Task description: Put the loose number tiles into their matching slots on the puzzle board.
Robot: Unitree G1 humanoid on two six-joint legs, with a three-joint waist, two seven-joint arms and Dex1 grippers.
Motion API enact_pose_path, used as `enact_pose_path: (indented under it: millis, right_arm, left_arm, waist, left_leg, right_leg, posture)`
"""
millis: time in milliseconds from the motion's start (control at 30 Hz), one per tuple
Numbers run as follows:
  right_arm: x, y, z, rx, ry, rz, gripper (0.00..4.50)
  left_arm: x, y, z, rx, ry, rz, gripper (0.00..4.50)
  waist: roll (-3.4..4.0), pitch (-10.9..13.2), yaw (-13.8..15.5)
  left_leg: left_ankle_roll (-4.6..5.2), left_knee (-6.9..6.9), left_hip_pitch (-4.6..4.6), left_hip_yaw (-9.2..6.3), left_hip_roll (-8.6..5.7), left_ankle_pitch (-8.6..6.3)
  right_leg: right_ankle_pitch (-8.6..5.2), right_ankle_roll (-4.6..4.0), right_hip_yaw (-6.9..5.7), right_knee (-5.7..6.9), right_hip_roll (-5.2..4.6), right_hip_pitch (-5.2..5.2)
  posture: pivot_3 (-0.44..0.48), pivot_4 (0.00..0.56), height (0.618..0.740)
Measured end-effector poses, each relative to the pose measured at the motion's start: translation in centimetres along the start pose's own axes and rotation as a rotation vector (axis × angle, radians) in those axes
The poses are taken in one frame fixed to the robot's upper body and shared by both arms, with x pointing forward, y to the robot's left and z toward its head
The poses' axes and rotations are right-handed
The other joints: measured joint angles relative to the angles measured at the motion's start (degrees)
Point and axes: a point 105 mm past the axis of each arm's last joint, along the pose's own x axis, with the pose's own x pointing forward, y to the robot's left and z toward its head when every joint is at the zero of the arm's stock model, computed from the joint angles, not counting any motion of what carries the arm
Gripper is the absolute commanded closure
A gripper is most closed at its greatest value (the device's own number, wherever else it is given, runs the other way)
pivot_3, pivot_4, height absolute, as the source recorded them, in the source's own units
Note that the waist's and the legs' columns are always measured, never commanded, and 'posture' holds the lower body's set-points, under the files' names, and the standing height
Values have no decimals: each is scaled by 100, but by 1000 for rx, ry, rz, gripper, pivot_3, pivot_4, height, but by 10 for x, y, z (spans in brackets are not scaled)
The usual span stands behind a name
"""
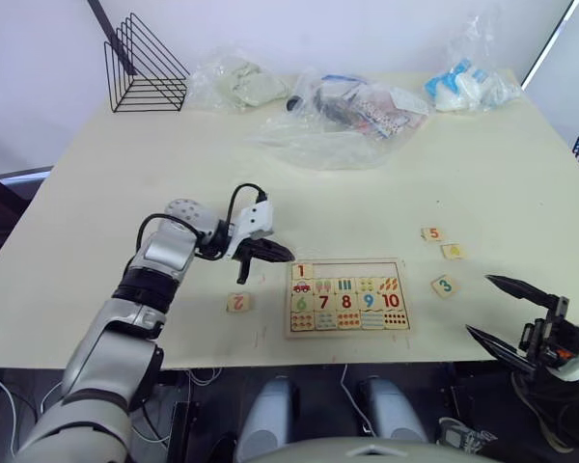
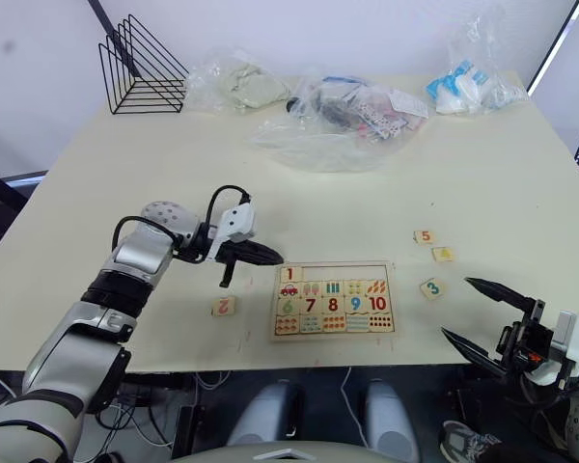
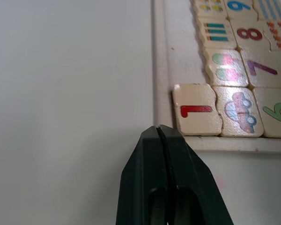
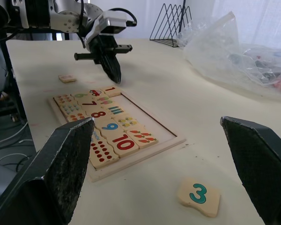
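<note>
Fingers on my left gripper (image 1: 275, 254) are pressed together with nothing between them, their tips hovering just off the far-left corner of the puzzle board (image 1: 347, 331), beside the 1 tile (image 1: 302, 271). That tile sits in the first slot of the top row (image 1: 352, 269), snug against the car picture below it, so I judge that placement done and the remaining slots to its right bare. My right gripper (image 1: 500, 311) hovers over the tabletop's (image 1: 96, 193) front right part with its fingers spread wide and empty.

Four tiles are loose. The 2 tile (image 1: 237, 302) lies on the tabletop to the left of the board, near my left arm. The 3 tile (image 1: 444, 285), the 4 tile (image 1: 452, 251) and the 5 tile (image 1: 431, 233) lie in a small cluster to the right of the board, closer to my right gripper.

As I read it, the step in hand is finishing with the 1 and moving on. Next would sensibly be the 2: swing the left gripper back toward it, part the fingers, come down over the thin tile and pinch its edges, then carry it to the slot beside the 1. Being flat and low, the tile may slide instead of lifting.
</note>
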Motion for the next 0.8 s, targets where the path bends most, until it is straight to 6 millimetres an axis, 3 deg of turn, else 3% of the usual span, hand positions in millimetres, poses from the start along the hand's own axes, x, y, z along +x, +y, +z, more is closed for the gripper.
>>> enact_pose_path:
  millis: [300, 533, 633, 733, 800]
  right_arm:
    - [-5, -11, -9, 35, 5, -81, 0]
    - [-22, -28, -22, 23, 138, -194, 0]
    - [-26, -29, -27, 34, 169, -222, 0]
    - [-32, -28, -31, 44, 203, -246, 0]
    - [-34, -27, -32, 44, 209, -257, 0]
  left_arm:
    - [-26, -6, -19, -104, -118, 228, 4480]
    - [-72, -20, -31, -201, -247, 419, 4480]
    - [-83, -33, -42, -245, -263, 478, 3771]
    - [-91, -48, -56, -299, -256, 518, 2261]
    - [-99, -60, -60, -317, -263, 538, 1557]
  waist:
    - [1, 0, -5]
    - [3, -1, 2]
    - [3, -1, 1]
    - [3, -1, -3]
    - [4, -1, 1]
  left_leg:
    - [0, -1, 5, -31, 6, 0]
    - [0, -3, 8, -30, 14, 0]
    - [0, -5, 8, -29, 16, 0]
    - [0, -9, 10, -28, 19, 0]
    - [0, -9, 12, -26, 20, 0]
  right_leg:
    - [0, -1, 4, 6, -3, 0]
    - [0, -1, 4, 7, -8, 1]
    - [0, -1, 4, 7, -8, 0]
    - [0, -2, 6, 6, -10, 0]
    - [0, -2, 7, 6, -10, 2]
  posture:
    - [0, 150, 740]
    - [0, 150, 740]
    - [0, 150, 740]
    - [0, 150, 740]
    - [0, 150, 740]
